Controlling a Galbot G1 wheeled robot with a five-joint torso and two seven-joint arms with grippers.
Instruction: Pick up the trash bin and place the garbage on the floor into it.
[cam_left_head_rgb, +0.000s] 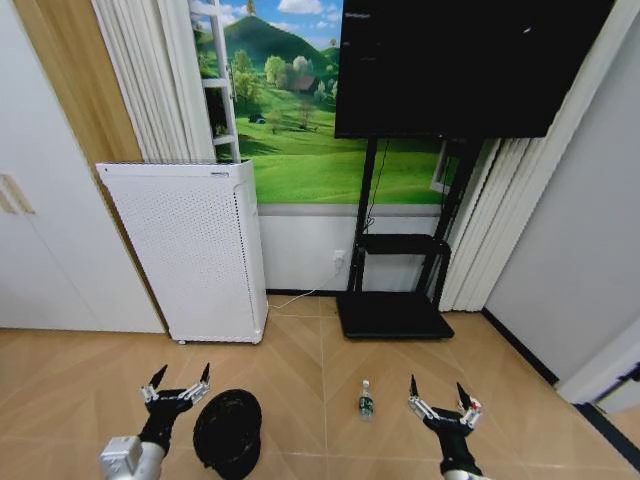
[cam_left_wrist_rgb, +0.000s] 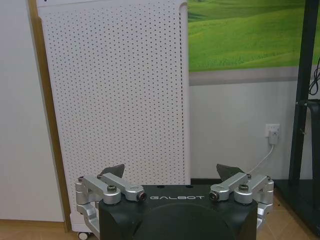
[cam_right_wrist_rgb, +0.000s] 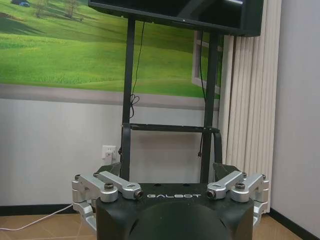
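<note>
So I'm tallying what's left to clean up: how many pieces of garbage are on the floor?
2: a small bottle standing on the wood floor, between the trash bin and the right gripper, and a red-and-white scrap by that gripper. More may lie hidden outside the head view.

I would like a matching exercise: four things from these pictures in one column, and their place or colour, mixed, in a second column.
1. bin
2. bottle
3. left pincer
4. right pincer

a. open, beside the bin
b. green label, upright on the floor
c. black mesh
d. open, right of the bottle

Pairs: 1-c, 2-b, 3-a, 4-d
</note>
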